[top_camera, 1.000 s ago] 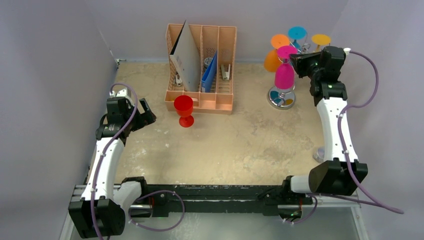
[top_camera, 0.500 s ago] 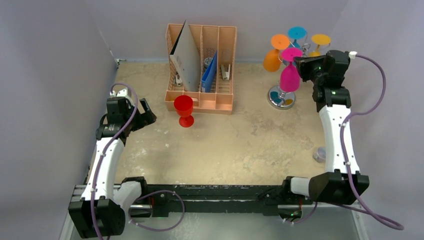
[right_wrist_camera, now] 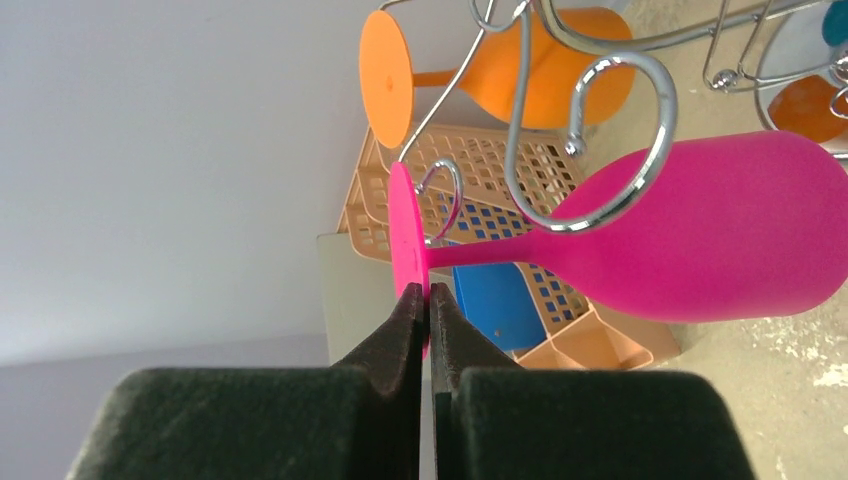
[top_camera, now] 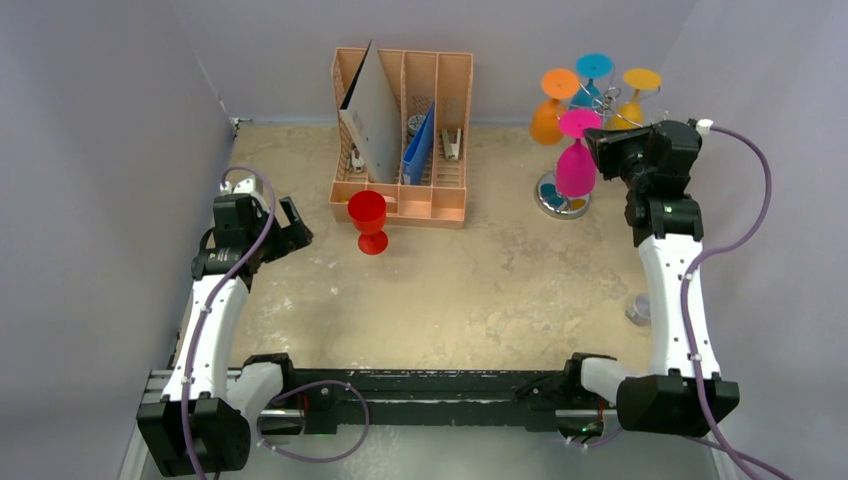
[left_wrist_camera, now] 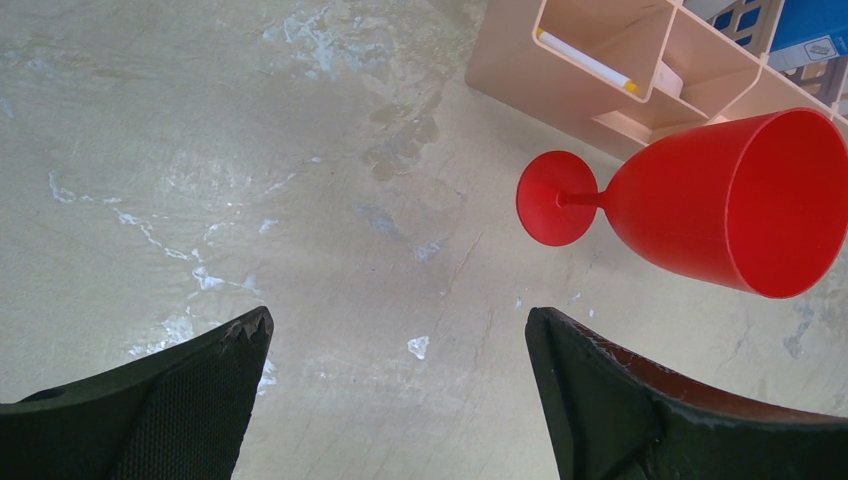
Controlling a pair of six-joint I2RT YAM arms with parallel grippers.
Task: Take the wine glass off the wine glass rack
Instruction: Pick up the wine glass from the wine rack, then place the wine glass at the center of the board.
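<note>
We have the right gripper [right_wrist_camera: 421, 300] pinched tight on the foot rim of the pink wine glass [right_wrist_camera: 720, 235]. The glass hangs bowl-down at the wine glass rack [top_camera: 552, 203], a chrome curl crossing its stem. Left gripper [left_wrist_camera: 397, 330] is spread wide and empty, near the red glass [left_wrist_camera: 720, 200].

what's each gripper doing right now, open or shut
Left gripper: open, holding nothing.
Right gripper: shut on the foot of the pink wine glass.
</note>
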